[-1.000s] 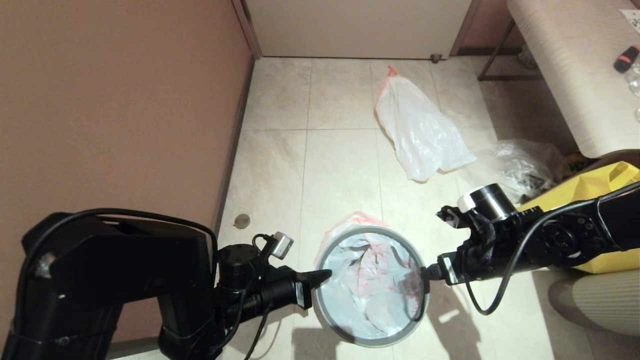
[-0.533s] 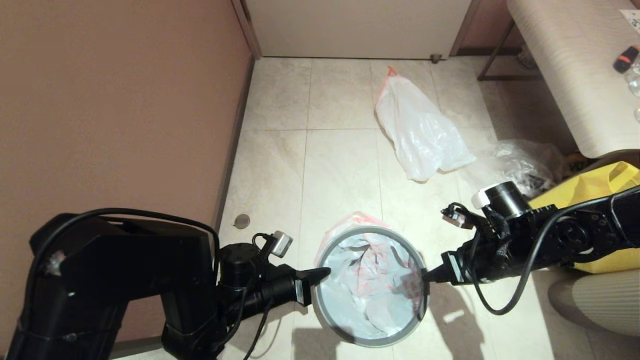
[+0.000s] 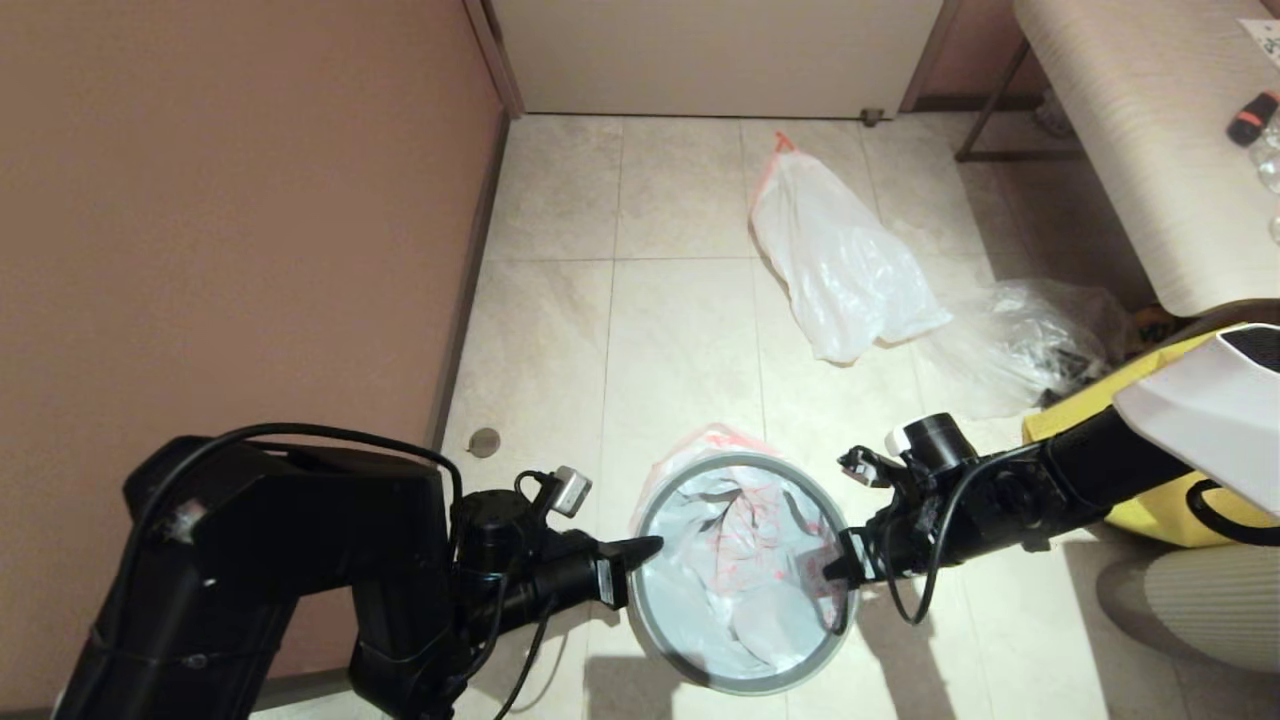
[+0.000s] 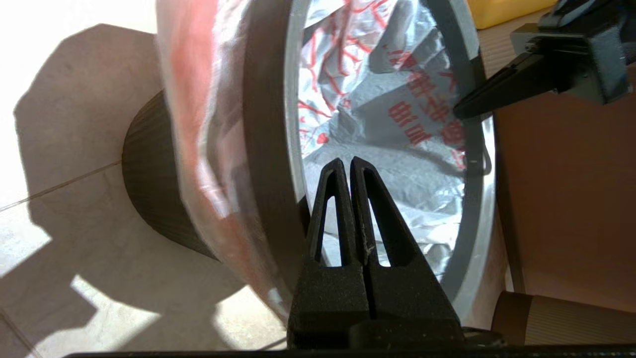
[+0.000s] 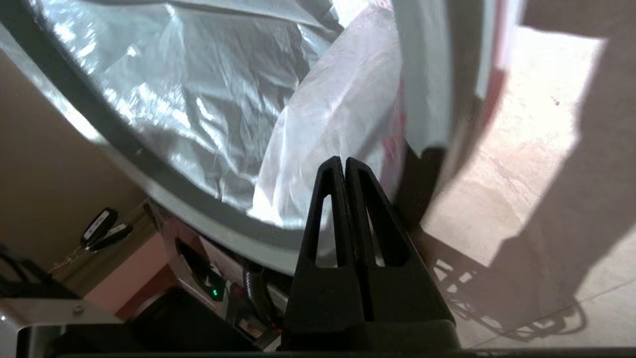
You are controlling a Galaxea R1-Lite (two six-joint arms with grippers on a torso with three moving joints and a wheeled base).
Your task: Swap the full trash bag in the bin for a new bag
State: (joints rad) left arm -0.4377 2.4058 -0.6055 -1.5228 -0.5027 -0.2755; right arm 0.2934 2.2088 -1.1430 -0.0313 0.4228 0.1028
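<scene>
We flank the bin (image 3: pixel 742 672): left gripper (image 3: pixel 650 547) and right gripper (image 3: pixel 830 570) clenched empty at opposite rim sides, seemingly touching the grey hoop (image 3: pixel 640 610) over the new bag (image 3: pixel 740 560).

new bag (image 3: pixel 745 560) in bin (image 3: pixel 742 683), full trash bag (image 3: pixel 840 265) seemingly well behind

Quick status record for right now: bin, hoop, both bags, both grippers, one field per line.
bin: grey-brown, upright on the floor
hoop: grey, seated on the rim over the liner
new bag: red-printed, lining the bin, edge folded outside
full trash bag: lying on the floor beyond the bin, apart from it
left gripper: shut, tip at the hoop's left side
right gripper: shut, tip at the hoop's right side
</scene>
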